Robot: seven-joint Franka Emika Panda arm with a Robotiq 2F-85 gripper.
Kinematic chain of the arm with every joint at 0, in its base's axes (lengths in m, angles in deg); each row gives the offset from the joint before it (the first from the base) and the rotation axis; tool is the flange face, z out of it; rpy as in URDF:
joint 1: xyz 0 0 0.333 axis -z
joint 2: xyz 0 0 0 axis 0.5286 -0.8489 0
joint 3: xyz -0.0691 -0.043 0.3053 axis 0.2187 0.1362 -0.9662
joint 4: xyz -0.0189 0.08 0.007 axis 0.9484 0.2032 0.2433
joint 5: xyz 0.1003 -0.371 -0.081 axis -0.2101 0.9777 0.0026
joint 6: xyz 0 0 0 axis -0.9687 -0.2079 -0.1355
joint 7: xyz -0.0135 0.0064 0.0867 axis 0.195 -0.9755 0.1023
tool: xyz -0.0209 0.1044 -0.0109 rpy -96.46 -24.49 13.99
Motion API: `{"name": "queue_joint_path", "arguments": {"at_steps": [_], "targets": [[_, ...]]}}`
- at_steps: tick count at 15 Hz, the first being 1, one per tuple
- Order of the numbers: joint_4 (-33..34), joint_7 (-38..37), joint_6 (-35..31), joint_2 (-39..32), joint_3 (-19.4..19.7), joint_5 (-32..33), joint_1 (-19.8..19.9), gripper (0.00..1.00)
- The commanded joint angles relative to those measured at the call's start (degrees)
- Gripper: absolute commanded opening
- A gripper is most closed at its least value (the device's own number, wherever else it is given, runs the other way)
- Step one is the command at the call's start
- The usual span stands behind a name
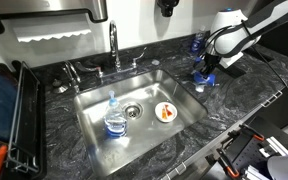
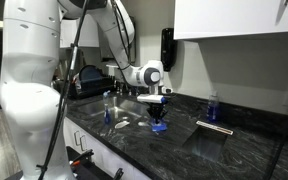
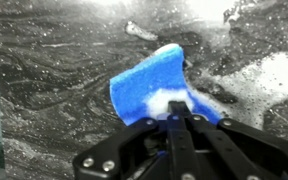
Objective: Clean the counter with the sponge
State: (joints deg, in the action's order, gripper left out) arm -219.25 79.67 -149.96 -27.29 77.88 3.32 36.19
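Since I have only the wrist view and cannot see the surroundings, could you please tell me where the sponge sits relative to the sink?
Observer: The sponge, gripped by the pincer, lies on the counter just outside the sink's back corner.
Operator: Is anything standing nearby?
Observer: A small blue bottle stands behind it, toward the wall.
Operator: And inside the sink?
Observer: A clear bottle and a small white dish.
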Motion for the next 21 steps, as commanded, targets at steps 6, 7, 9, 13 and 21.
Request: {"name": "queue_joint_path", "arguments": {"at_steps": [6,7,9,13,21], "targets": [[-4.3,11.1,-3.0,-1.6,-1.4,-13.3,5.5,0.00],[-4.1,13.5,-2.8,-1.7,-1.7,-16.1,6.2,0.00],[-3.5,18.0,-2.4,-1.9,-2.6,-21.4,7.2,0.00],[-2.7,24.5,-2.0,-2.0,-4.5,-29.2,8.0,0.00],[-1.3,26.2,-1.5,-2.8,-8.8,-33.3,6.0,0.00]]}}
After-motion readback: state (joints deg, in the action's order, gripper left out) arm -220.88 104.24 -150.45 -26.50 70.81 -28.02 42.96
